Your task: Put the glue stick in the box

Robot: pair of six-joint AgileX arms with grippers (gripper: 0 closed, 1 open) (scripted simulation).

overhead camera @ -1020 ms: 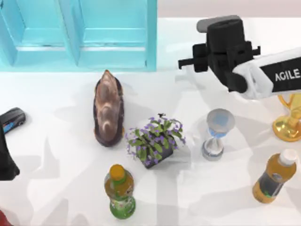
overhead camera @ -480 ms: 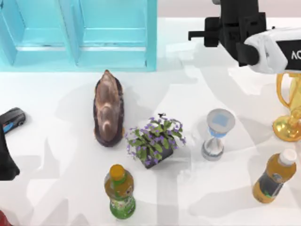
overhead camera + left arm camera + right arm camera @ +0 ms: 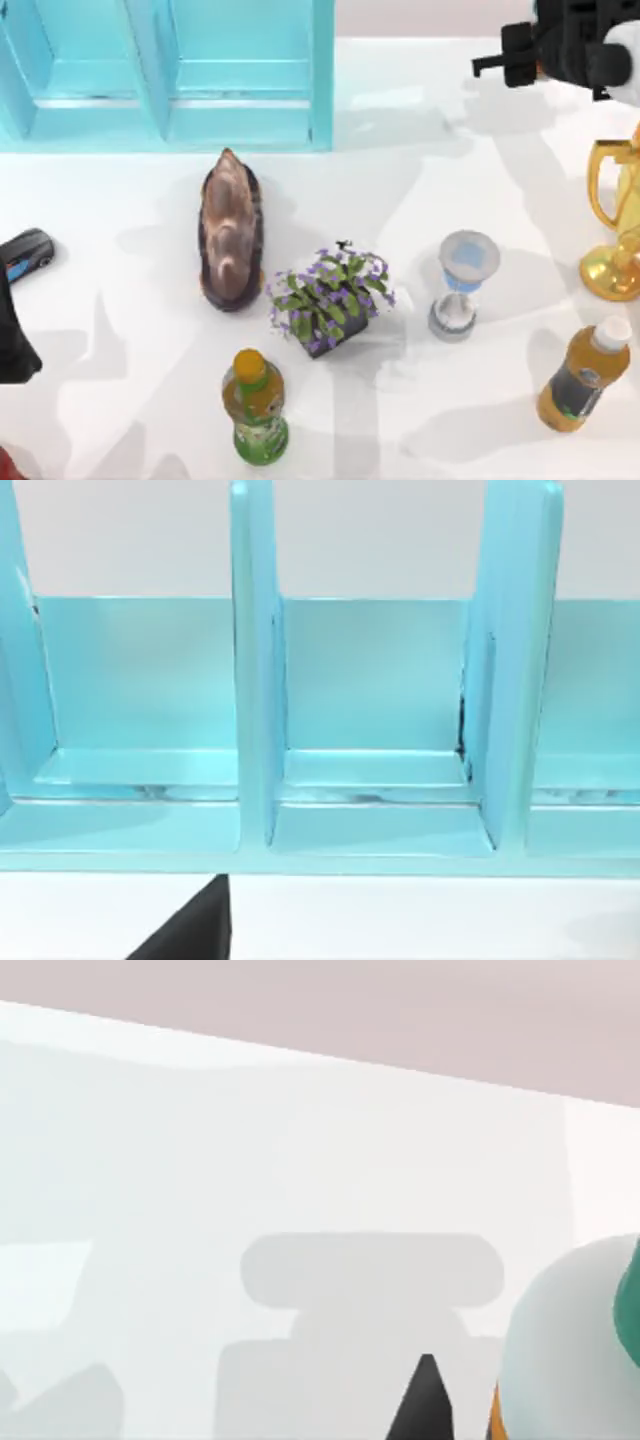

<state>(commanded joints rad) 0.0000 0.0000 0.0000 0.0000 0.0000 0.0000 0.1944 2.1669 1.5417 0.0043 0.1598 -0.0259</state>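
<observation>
Right gripper (image 3: 520, 62) sits at the bench's far right; its opening I cannot tell; glue stick (image 3: 575, 1345) held in it; carry level toward box (image 3: 322, 90), clearing its wall before lowering.

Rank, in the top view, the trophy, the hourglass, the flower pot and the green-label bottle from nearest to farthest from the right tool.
Measured from the right tool, at the table's far right corner:
1. Trophy, gold, at the right edge below the tool.
2. Hourglass, right of centre.
3. Flower pot, centre.
4. Green-label bottle, near edge, left of centre.
</observation>
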